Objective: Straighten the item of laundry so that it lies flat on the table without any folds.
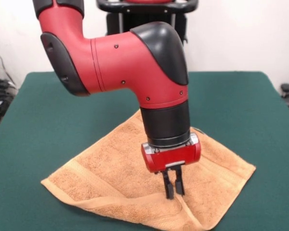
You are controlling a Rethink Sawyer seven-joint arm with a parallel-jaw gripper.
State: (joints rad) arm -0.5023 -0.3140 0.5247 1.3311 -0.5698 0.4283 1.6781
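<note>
Gripper (174, 186) down at towel (106, 178), fingers nearly closed, gripping the fabric. Towel lying on bench (48, 110), front edge folded over. Judging: pinching the fold; next, pulling it outward.
</note>
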